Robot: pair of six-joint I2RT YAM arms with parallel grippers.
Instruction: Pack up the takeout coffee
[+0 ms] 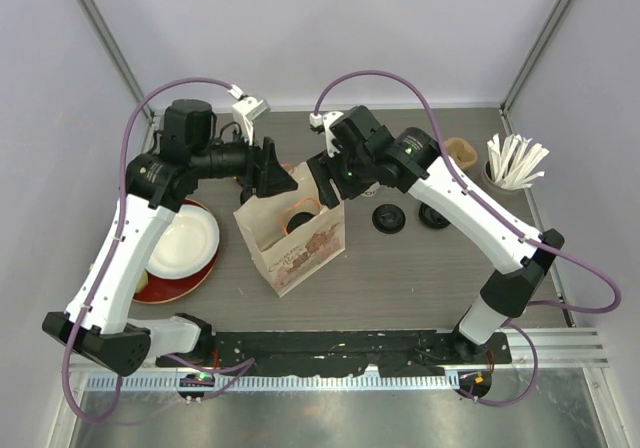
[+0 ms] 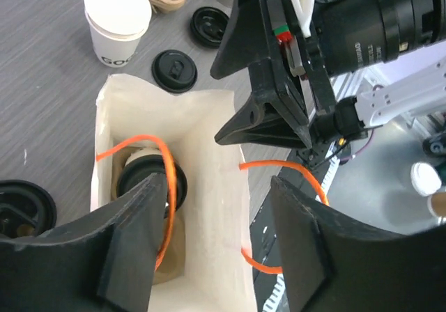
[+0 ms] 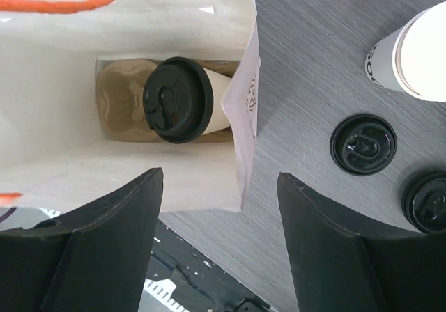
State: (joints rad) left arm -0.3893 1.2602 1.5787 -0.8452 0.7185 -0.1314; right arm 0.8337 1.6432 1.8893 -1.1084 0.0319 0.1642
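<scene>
Inside white paper bag: one black-lidded white paper cup, seated. Apart, empty: left claw, right claw. Next, likely: lid and fetch unlidded white cup.

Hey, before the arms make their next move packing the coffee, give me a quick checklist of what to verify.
1. Left hand open and empty: ok.
2. Right hand open and empty: ok.
3. Lidded cup inside the paper bag: ok.
4. That cup standing upright: cannot tell.
5. Second cup lidded: not ok; it stands open on the table near two loose lids.
</scene>
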